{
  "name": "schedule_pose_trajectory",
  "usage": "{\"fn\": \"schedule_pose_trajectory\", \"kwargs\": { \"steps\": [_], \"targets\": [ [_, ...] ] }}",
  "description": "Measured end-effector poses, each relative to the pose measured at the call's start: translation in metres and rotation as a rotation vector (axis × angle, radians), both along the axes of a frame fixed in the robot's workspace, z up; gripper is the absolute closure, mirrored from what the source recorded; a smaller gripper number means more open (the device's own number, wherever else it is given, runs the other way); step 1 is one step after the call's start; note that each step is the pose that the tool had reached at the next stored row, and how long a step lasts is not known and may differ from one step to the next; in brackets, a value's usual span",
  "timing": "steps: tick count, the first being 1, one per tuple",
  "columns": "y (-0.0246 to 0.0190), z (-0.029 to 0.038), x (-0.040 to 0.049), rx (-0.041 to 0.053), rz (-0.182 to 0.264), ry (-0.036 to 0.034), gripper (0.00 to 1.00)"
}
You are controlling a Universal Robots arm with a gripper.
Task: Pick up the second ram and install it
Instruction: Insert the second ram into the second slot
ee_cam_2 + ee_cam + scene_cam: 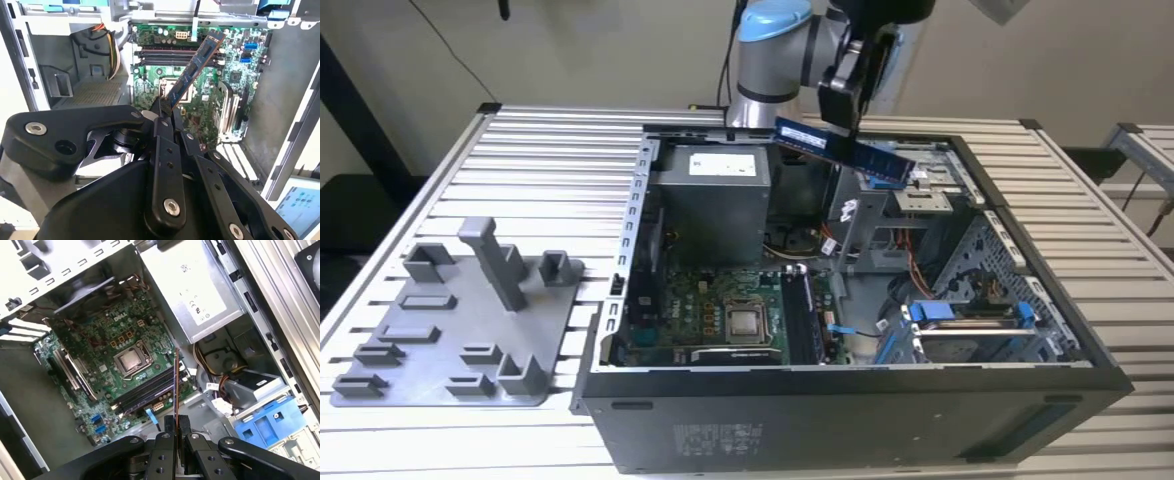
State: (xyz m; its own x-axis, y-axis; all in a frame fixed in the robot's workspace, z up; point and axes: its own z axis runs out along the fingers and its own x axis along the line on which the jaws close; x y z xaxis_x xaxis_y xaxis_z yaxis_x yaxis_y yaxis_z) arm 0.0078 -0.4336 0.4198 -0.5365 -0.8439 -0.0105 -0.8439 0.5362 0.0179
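The second ram (843, 147) is a long dark board held in the air above the open computer case (854, 400), over its far end. It tilts down toward the exterior view's right. My gripper (851, 118) is shut on it from above. In the second wrist view my gripper (165, 113) clamps the ram (196, 67) near its middle, and one half points out over the motherboard. In the first wrist view the ram (176, 387) shows edge-on, rising from my gripper (176, 429). The dark memory slots (145, 390) lie on the board beside the processor (747, 322), well below the ram.
A grey power-supply box (710, 200) fills the case's far left corner. Blue drive clips (967, 315) and a metal drive cage sit at the exterior view's right, with cables between. A grey fixture tray (454, 330) with upright posts lies on the slatted table left of the case.
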Motion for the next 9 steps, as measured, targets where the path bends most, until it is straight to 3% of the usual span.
{"fn": "schedule_pose_trajectory", "kwargs": {
  "steps": [9],
  "targets": [
    [-0.0005,-0.0007,0.0007,0.0001,-0.073,0.0000,0.86]
  ]
}}
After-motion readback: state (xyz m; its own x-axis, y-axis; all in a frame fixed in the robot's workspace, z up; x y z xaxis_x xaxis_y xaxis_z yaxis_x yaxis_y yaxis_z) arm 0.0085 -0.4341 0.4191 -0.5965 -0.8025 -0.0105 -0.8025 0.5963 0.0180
